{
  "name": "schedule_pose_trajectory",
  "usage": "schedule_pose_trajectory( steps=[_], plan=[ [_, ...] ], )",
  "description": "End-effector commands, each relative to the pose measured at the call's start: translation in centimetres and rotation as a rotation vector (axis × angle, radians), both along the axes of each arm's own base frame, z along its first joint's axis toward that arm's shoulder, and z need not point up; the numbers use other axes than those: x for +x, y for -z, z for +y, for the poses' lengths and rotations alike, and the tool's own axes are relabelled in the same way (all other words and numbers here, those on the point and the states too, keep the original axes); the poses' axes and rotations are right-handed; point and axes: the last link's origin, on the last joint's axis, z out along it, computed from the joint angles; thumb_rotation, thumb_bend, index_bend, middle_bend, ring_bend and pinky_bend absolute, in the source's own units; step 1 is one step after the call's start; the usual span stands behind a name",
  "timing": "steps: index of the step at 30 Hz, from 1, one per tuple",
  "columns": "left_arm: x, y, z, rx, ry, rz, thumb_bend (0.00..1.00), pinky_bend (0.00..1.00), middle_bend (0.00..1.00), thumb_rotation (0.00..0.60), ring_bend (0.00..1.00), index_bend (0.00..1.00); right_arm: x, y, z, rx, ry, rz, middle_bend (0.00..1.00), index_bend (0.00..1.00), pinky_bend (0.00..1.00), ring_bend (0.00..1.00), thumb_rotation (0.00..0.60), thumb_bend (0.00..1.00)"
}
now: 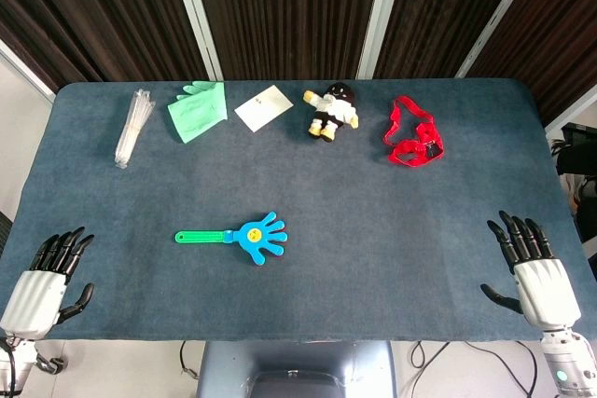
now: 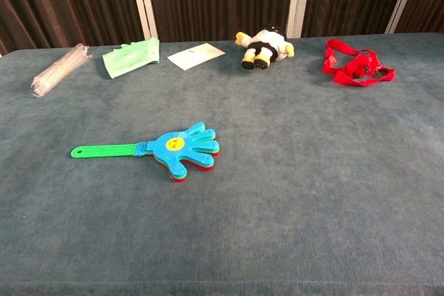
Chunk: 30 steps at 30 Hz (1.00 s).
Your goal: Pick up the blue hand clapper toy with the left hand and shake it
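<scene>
Head view gives you the whole blue-grey table (image 1: pixel 373 258), wide and carpeted, with dark slatted panels behind it. Your right hand (image 1: pixel 532 272) sits at the near right corner, fingers spread and pointing up the table, thumb out to the side, holding nothing. Your left hand (image 1: pixel 45 281) mirrors it at the near left corner, fingers apart, nothing in it, well apart from the toy. Neither hand shows in the chest view.

Now the target: the blue hand clapper toy (image 1: pixel 244 234) lies flat on the near half of the table, a little left of centre. Its green handle (image 1: pixel 201 236) points toward your left side, and the blue palm with a yellow sticker points right. From the chest view you can see red and green layers under the blue palm (image 2: pixel 182 145).

Along the far edge, left to right, you've got a clear plastic packet (image 1: pixel 131 125), a green glove (image 1: pixel 198 109), a white card (image 1: pixel 264 106), a small plush doll (image 1: pixel 333 111) lying on its back, and a red strap (image 1: pixel 413 134) bunched in loops. All of them sit well apart from the clapper.
</scene>
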Motion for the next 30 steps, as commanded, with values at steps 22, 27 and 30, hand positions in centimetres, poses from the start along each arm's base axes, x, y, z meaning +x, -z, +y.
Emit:
schedule_pose_trajectory(
  steps=[22,27,30],
  plan=[
    [4.1,11.4,10.8,-0.174,0.124,0.118,0.41,0.06,0.00,0.600,0.00,0.07,-0.2,0.8,-0.2,0.061,0.021,-0.004,0.00,0.00,0.00,0.00,0.600,0.15],
    [3.8,13.4,12.0,-0.239,0.081,0.150,0.41,0.05,0.00,0.600,0.00,0.14,-0.4,0.9,-0.4,0.068,0.032,-0.002,0.00,0.00,0.00,0.00,0.600,0.15],
    [3.5,14.2,12.4,-0.248,0.068,0.174,0.41,0.05,0.00,0.600,0.00,0.17,-0.4,0.9,-0.3,0.073,0.034,-0.001,0.00,0.00,0.00,0.00,0.600,0.15]
  ],
)
